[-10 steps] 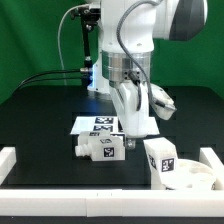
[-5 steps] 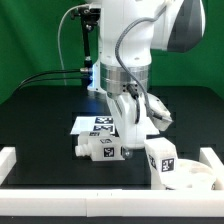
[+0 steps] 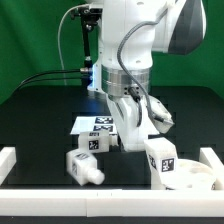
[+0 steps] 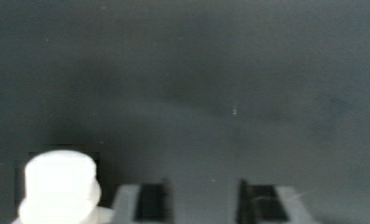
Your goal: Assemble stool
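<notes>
End effector: the end effector [image 3: 131, 141] hangs low over the dark surface [image 3: 40, 120], just behind the kit parts and in front of the marker board. Its jaws stand apart with nothing between them. In the wrist view [image 4: 203, 205] the two dark fingers [image 4: 146, 203] frame only bare surface.
Arm: the white arm [image 3: 130, 40] comes down from above the middle of the scene, with black cables trailing off to the exterior view's left.
Left rail: a white border rail [image 3: 10, 160] lies at the far left edge of the exterior view, well apart from the parts.
Lying leg: the lying leg [image 3: 84, 160] is a chunky white block with black-and-white tags. It rests on the surface left of the end effector, with its rounded peg end toward the front rail. It is free of the jaws. The wrist view shows a white rounded end [image 4: 61, 185] just outside one finger, not in the gap.
Marker board: the marker board [image 3: 98, 123] lies flat behind the lying leg, partly hidden by the end effector.
Upright leg: the upright leg [image 3: 160, 155] stands right of the end effector, just beside the seat. Whether they touch I cannot tell.
Seat: the seat [image 3: 192, 176] is a round white disc lying flat near the right front corner.
Right rail: a second border rail [image 3: 212, 160] lies just beyond the seat.
Front rail: a long white rail [image 3: 100, 196] runs across the foreground.
</notes>
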Action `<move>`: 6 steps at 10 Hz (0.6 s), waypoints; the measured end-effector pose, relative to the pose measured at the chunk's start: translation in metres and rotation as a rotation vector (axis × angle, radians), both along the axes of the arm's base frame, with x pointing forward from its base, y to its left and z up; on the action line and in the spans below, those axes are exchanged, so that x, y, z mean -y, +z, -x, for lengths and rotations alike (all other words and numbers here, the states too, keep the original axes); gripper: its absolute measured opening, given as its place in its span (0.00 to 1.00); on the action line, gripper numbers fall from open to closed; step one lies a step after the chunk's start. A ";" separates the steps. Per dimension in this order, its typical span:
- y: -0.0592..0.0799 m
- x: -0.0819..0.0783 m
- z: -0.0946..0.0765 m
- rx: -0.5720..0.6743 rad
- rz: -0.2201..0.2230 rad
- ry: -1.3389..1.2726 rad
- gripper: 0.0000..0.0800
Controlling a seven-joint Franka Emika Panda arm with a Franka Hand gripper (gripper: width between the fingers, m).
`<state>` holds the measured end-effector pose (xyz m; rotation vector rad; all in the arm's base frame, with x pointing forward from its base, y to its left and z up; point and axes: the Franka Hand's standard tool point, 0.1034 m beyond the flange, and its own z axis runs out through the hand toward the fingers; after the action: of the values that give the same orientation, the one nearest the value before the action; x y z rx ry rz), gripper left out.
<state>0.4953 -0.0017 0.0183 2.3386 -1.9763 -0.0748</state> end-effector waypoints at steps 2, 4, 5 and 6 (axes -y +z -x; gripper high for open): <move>0.000 0.000 0.000 -0.001 0.000 0.001 0.02; -0.001 0.000 0.000 -0.001 0.000 0.003 0.01; -0.001 0.000 0.000 -0.001 0.000 0.004 0.00; 0.000 0.000 0.000 -0.001 -0.002 0.017 0.00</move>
<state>0.4952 -0.0021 0.0182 2.3550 -1.9569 -0.0769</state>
